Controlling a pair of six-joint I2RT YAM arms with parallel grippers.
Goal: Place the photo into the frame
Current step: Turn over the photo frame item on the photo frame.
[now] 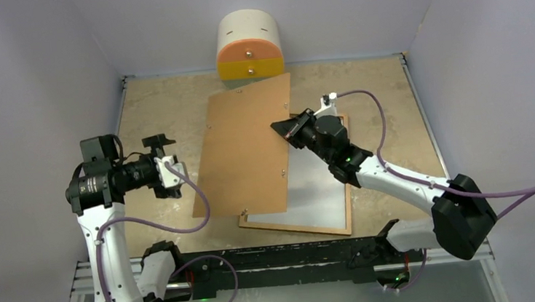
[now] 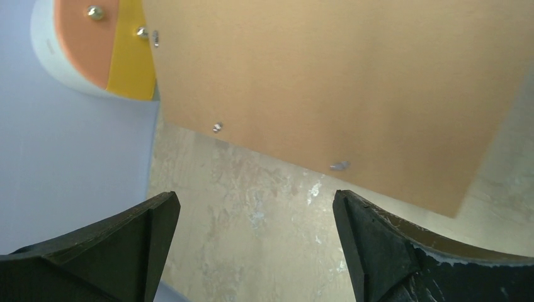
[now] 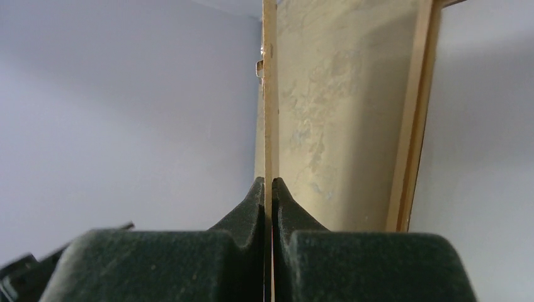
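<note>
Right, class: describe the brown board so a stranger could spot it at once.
Start at the orange-and-yellow drum by the back wall. Just in front, the backing board is pinched at its right edge by the right gripper. Unlike the frame below it, it is plain brown, without rim or pane.

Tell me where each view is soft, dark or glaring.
Top view: even light, sharp, with a grey sheen inside the frame. Left wrist view: the board is slightly soft, the left claw dark. Right wrist view: the right claw, shut on the board's edge, is blurred up close.
</note>
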